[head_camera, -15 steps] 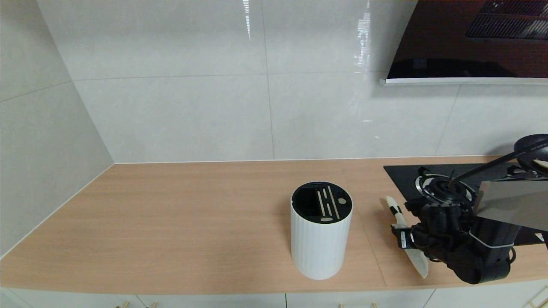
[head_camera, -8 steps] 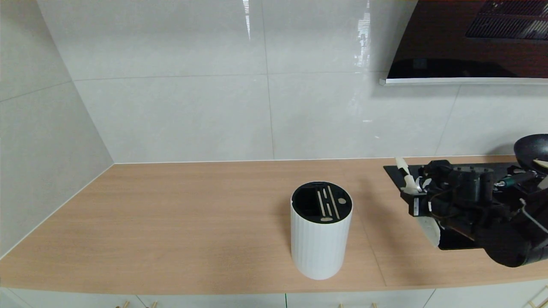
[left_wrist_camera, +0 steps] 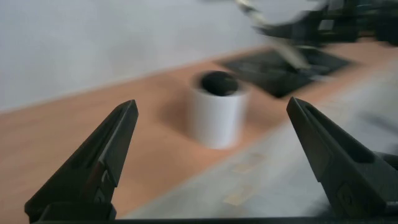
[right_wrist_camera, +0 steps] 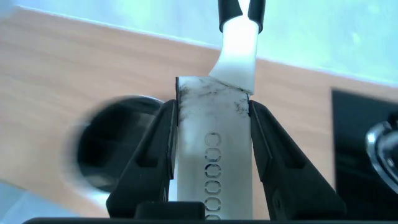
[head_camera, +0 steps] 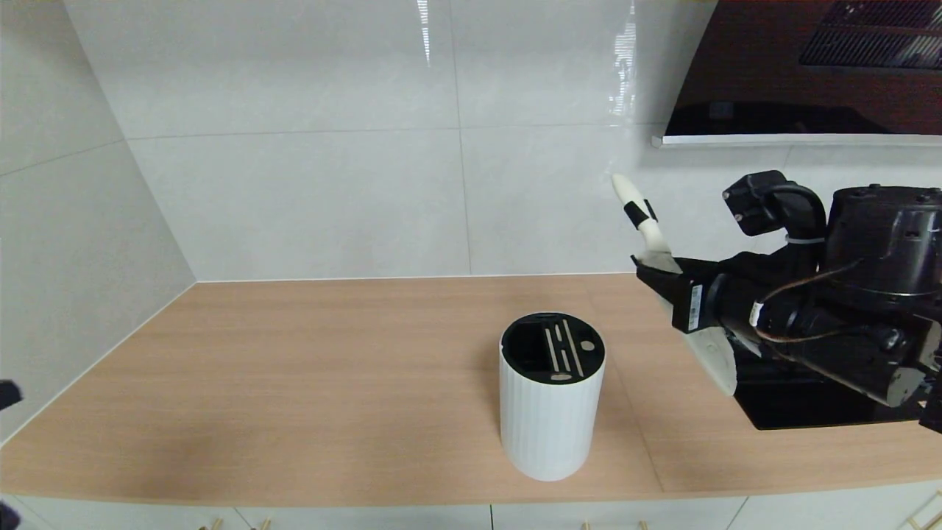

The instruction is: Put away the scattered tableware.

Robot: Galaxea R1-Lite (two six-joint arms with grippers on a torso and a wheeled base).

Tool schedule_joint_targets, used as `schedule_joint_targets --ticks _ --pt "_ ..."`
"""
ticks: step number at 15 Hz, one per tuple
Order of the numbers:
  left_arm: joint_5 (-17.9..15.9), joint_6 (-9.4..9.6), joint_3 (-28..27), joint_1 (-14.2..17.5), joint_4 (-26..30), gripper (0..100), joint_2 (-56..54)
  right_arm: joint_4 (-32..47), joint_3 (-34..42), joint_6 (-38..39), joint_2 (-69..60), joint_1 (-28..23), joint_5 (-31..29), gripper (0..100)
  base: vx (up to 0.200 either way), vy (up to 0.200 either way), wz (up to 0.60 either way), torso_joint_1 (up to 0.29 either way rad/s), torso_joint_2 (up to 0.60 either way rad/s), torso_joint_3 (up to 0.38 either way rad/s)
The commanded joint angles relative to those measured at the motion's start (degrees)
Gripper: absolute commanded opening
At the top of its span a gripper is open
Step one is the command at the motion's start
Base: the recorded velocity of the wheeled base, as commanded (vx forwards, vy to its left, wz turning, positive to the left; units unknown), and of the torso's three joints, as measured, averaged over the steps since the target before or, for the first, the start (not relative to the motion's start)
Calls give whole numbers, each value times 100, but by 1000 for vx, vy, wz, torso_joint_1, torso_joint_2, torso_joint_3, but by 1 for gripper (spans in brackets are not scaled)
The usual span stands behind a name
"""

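The middle of the knife (head_camera: 650, 234) is hidden from us between the dark fingers (head_camera: 681, 291) of the right gripper (head_camera: 666, 283), so in the head view we see just its two ends. In the right wrist view the knife (right_wrist_camera: 214, 137) runs out past the frame edge, so its tip is cut off. The right arm covers most of the black cooktop (head_camera: 795, 401). The left wrist view is blurred, and the holder (left_wrist_camera: 217, 118) there is a soft white shape with a dark top.

The knife has a white handle with black bands and a pale, smudged blade with a row of small ovals. It hangs in the air above the wooden countertop (head_camera: 331, 368), at about 2 o'clock from the holder (head_camera: 550, 427), well apart from it. The handle points to 11 o'clock, the blade tip to 5 o'clock. The holder is a white ribbed cylinder standing upright, its black top cut with slots and one larger opening.

The right gripper (right_wrist_camera: 212, 112) clamps the blade flat near the handle, and the arm comes in from 3 o'clock. The left gripper (left_wrist_camera: 210, 109) has its fingers spread wide with nothing between them.
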Motion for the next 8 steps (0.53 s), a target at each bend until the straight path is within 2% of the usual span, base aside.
schedule_joint_targets --ticks 1,3,5,6,8 --pt "-328 -382 -258 -713 -359 100 1548 39 97 13 -305 731 -247 0 0 0 0 0 0 0" --pt "-337 -759 -258 -1144 -1079 100 2303 39 97 92 -191 1074 -247 0 0 0 0 0 0 0" --pt "-328 -1340 -285 -1689 -1923 100 3156 39 0 285 -33 1425 -256 0 0 0 0 0 0 0" --pt "-328 -2087 -285 -2031 -2934 100 3929 31 -52 496 134 1707 -291 0 0 0 0 0 0 0" --pt "-320 -3141 -276 -2348 -4243 100 4800 22 -132 593 363 1944 -432 0 0 0 0 0 0 0"
